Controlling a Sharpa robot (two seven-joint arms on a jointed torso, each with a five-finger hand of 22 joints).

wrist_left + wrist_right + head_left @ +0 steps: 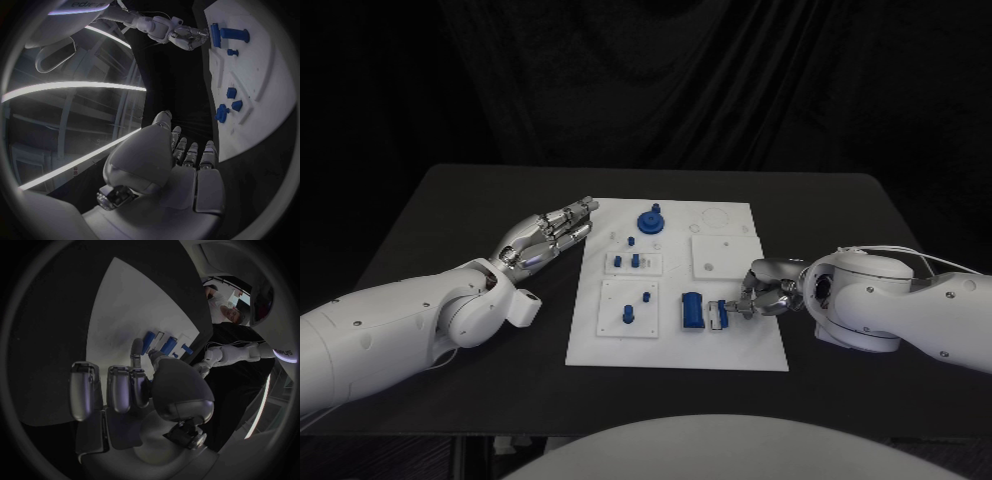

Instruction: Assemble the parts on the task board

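The white task board [733, 350] lies in the middle of the black table. On it stand a round blue part [651, 220] at the far end, small blue pegs [629, 260] in the middle, and a blue block [694, 309] near the front. My right hand [759, 290] reaches in from the board's right edge. Its fingertips are at a small white-and-blue piece [720, 315] beside the block; whether they pinch it is unclear. In the right wrist view one finger [136, 347] stretches to the blue parts [150, 342]. My left hand [557, 232] lies flat at the board's left edge, holding nothing.
Raised white plates [726, 253] on the board hold the parts. Bare black table [473, 200] surrounds the board on all sides. In the left wrist view the board [262, 100] runs ahead of my left hand's fingers [190, 152], with the right hand [181, 35] at its far end.
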